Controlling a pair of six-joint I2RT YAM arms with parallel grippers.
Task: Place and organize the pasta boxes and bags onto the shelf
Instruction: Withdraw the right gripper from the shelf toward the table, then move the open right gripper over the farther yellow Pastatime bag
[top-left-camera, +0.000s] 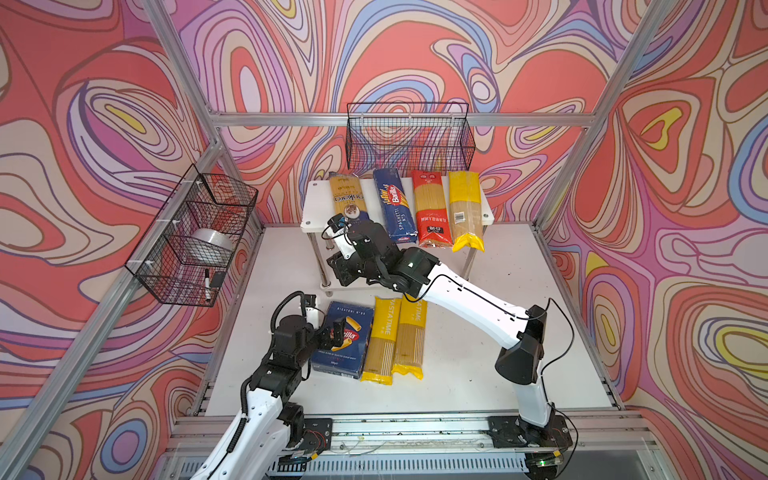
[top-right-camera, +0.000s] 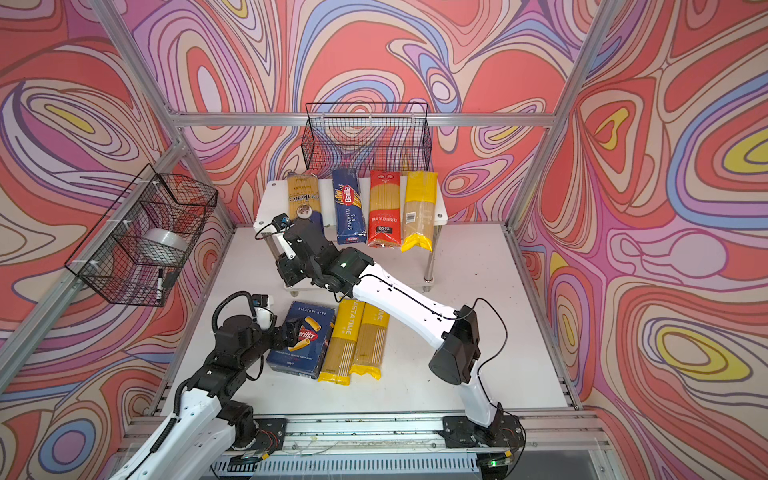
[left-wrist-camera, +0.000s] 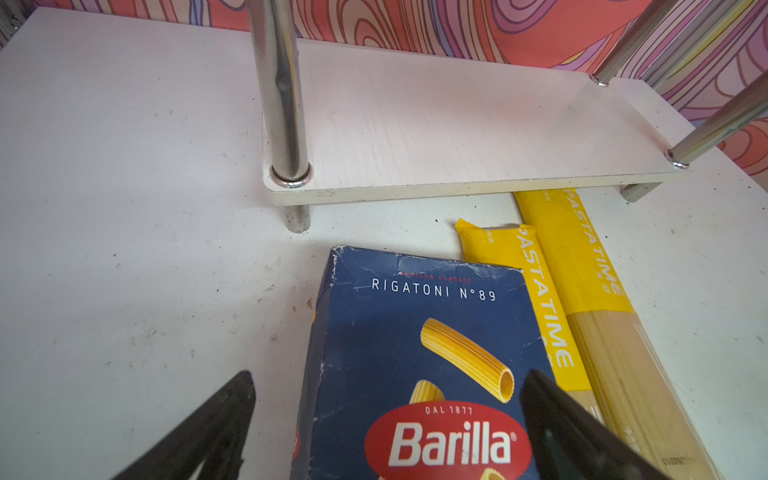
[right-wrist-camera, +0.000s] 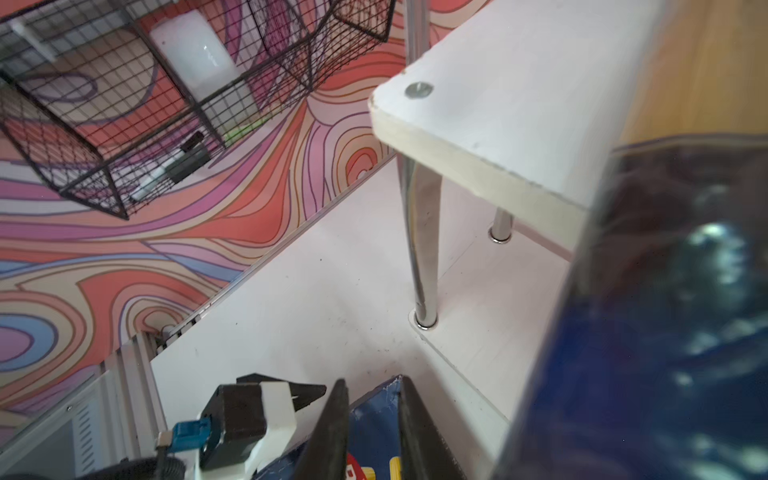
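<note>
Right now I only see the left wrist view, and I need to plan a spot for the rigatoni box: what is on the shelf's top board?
Observer: Four long packs lie side by side on the top board: the ankara bag, the Spaghetti n.5 box, the red bag and a yellow bag.
Operator: Any room up there?
Observer: Only a narrow bare strip at the end beside the ankara bag.
Operator: And my other arm?
Observer: The right arm reaches in by that board's front corner nearest the ankara bag; its jaws stand slightly apart with nothing between them.
</note>
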